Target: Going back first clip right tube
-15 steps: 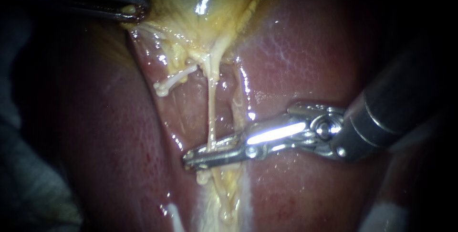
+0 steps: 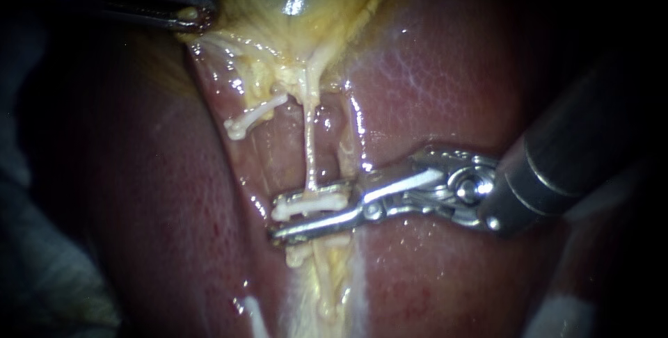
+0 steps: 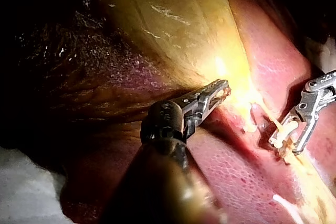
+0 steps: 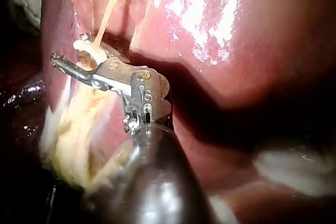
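Instruments number two. In the endoscope view the left instrument (image 2: 198,14) enters at ten o'clock, its jaws clamped together on the yellow edge of the gallbladder (image 2: 278,4), which fills twelve o'clock. The right instrument (image 2: 282,221) comes in from three o'clock and ends just below centre. Its jaws stand apart and grip nothing, and the left wrist view shows the gap between them plainly. Clips I can count with certainty are two, both white. One clip (image 2: 309,202) lies crosswise on the lower end of the right tube (image 2: 309,150), between the parted jaws and close against the upper one. The second clip (image 2: 250,119) sits at ten o'clock from centre, on a short stub (image 2: 284,98) beside that tube. The single thin right tube runs from twelve toward six o'clock over the red liver (image 2: 445,81). A small pale knob (image 2: 296,258) shows just under the jaws; I cannot tell whether it is clip or tissue.
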Controlling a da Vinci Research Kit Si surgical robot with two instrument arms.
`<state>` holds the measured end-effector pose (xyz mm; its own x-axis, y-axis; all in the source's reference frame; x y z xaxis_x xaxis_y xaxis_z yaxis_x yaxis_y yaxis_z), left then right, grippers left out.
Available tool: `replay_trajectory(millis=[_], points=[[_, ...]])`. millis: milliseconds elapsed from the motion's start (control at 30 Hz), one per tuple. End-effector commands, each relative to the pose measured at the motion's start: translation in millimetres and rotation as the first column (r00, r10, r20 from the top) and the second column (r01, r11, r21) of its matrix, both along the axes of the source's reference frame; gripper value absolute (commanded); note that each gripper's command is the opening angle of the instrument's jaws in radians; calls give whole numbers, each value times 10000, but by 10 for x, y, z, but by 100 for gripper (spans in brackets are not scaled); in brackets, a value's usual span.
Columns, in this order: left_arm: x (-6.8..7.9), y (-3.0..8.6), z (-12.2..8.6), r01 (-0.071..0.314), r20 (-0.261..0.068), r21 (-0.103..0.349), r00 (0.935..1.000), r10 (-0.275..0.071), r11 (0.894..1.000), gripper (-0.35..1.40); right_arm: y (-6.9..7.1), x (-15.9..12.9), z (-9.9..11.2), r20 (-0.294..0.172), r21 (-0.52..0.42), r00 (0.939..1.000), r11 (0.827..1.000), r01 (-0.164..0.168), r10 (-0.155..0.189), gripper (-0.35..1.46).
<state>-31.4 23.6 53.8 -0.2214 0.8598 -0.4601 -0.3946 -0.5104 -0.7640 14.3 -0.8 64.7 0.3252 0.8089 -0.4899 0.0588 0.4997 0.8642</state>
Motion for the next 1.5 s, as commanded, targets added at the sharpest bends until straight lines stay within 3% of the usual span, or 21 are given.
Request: replay_trajectory(millis=[33,133,200,300,433,567,700,733,833,967,1067,1267,1500], points=[[0,0,0,0,0,0,10000,0,10000,-35,1,-1,1,144,-130,9999,9999,31,-29,45],[0,0,0,-1,1,0,10000,1,10000,-35,6,-5,5,512,-630,9987,9980,-11,44,46],[0,0,0,-1,1,0,10000,1,10000,-35,9,-8,8,874,-920,9951,9950,-385,466,46],[0,0,0,-2,1,0,10000,2,10000,-35,12,-12,11,1153,-998,9910,9934,-572,686,47],[1,0,0,-2,2,1,10000,2,10000,-35,13,-20,12,1246,-1132,9902,9923,-495,637,47],[1,0,0,-6,5,3,10000,6,10000,-35,11,-31,8,996,-1921,9940,9811,-251,449,48],[2,0,-1,-10,7,4,10000,10,10000,-35,6,-46,-2,579,-3282,9983,9445,138,55,48],[2,0,-1,-11,7,4,10000,11,10000,-35,5,-52,-6,490,-3830,9988,9236,178,11,49],[2,0,-1,-11,8,4,10000,11,10000,-35,5,-64,-20,532,-4937,9985,8695,143,137,50],[2,0,-1,-11,8,5,10000,11,10000,-35,13,-84,-43,629,-5638,9978,8257,183,209,50],[2,0,-1,-10,7,4,10000,10,10000,-35,21,-100,-60,702,-5945,9973,8037,256,201,50],[-1,-2,2,10,-10,-17,10000,-10,10000,-35,26,-121,-74,840,-6223,9964,7818,405,152,50],[-21,-19,22,-173,33,-61,9998,173,9998,-35,24,-124,-74,802,-6239,9967,7802,441,79,50]])
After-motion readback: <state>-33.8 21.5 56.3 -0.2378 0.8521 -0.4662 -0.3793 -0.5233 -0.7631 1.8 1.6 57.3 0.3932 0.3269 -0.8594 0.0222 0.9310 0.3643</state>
